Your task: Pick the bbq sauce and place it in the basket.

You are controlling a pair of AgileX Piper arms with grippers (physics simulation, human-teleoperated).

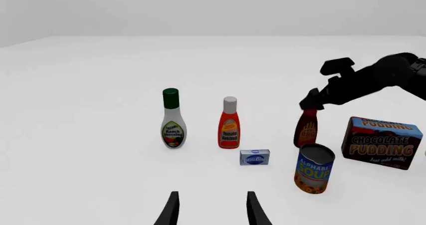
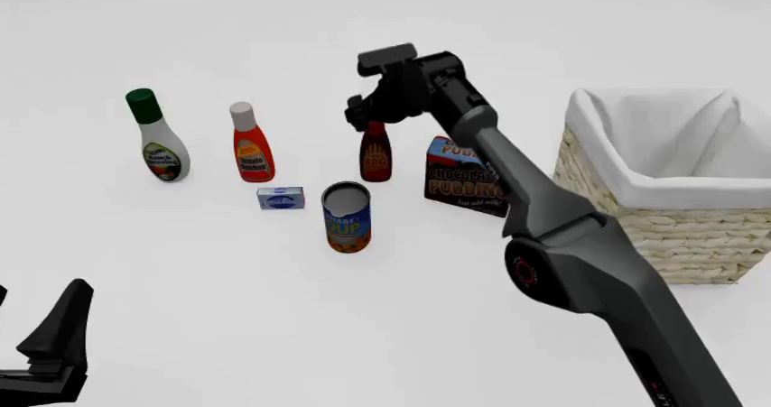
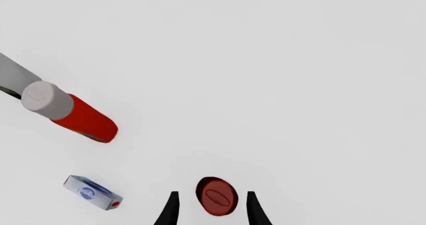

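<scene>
The bbq sauce (image 2: 375,159) is a small dark bottle with a red cap, standing upright between the ketchup and the pudding box. It also shows in the left wrist view (image 1: 308,130). My right gripper (image 2: 367,118) hangs over it, pointing down. In the right wrist view the red cap (image 3: 216,196) sits between the open fingers (image 3: 171,210), with gaps on both sides. The wicker basket (image 2: 651,217) with its white lining stands at the right. My left gripper (image 1: 211,210) is open and empty, low at the near left (image 2: 54,344).
A ranch bottle with a green cap (image 2: 157,138), a ketchup bottle with a white cap (image 2: 251,145), a small blue box (image 2: 280,198), an alphabet soup can (image 2: 346,217) and a chocolate pudding box (image 2: 464,186) stand around the sauce. The right arm stretches across the table's right half.
</scene>
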